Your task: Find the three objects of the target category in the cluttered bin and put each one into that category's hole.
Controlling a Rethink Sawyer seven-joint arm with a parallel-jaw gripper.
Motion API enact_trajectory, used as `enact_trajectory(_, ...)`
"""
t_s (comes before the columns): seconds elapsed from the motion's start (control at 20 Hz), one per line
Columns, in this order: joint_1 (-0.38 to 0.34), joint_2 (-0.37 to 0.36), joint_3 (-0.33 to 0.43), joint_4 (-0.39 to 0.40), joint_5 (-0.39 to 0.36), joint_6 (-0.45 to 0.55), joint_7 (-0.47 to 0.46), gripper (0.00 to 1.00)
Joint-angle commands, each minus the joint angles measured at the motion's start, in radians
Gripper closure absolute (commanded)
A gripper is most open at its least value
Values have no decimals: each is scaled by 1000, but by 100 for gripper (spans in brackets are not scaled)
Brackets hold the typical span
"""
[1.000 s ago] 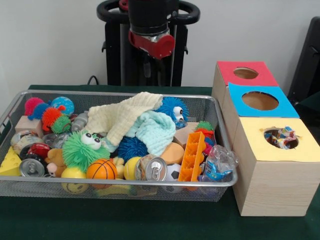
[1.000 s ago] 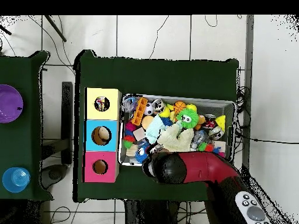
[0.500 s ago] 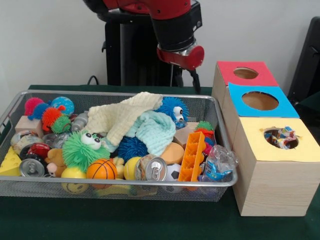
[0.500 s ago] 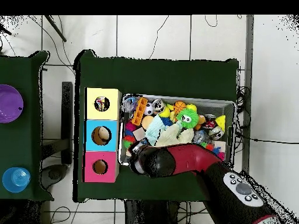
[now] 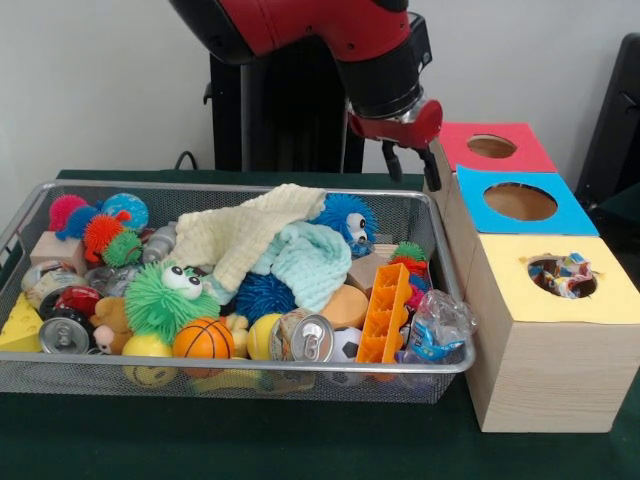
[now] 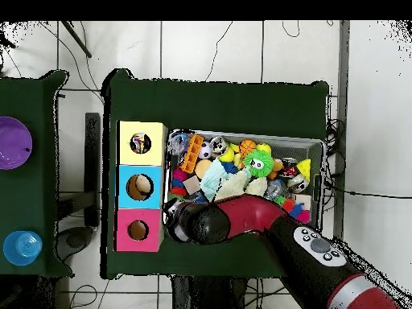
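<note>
Your end effector [image 5: 408, 160] hangs at the mesh bin's [image 5: 420, 366] far right corner (grip state: open, holding nothing). Descending here risks striking the red-topped box [image 5: 455, 150].

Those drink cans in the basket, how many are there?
2 show clearly: one can at the front-left corner, another can at the front middle beside the orange tray. More may lie hidden under the clutter.

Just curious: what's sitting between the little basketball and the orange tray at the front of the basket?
In the front view, between the basketball and the orange tray: a yellow ball, a drink can and a small football.
</note>
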Motion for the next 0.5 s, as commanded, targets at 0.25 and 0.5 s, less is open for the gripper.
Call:
enact_trajectory(0.25, -32, 105, 81, -99, -122, -19, -244, 0)
enact_trajectory(0.5, -40, 62, 90, -55, -130, -14, -203, 0)
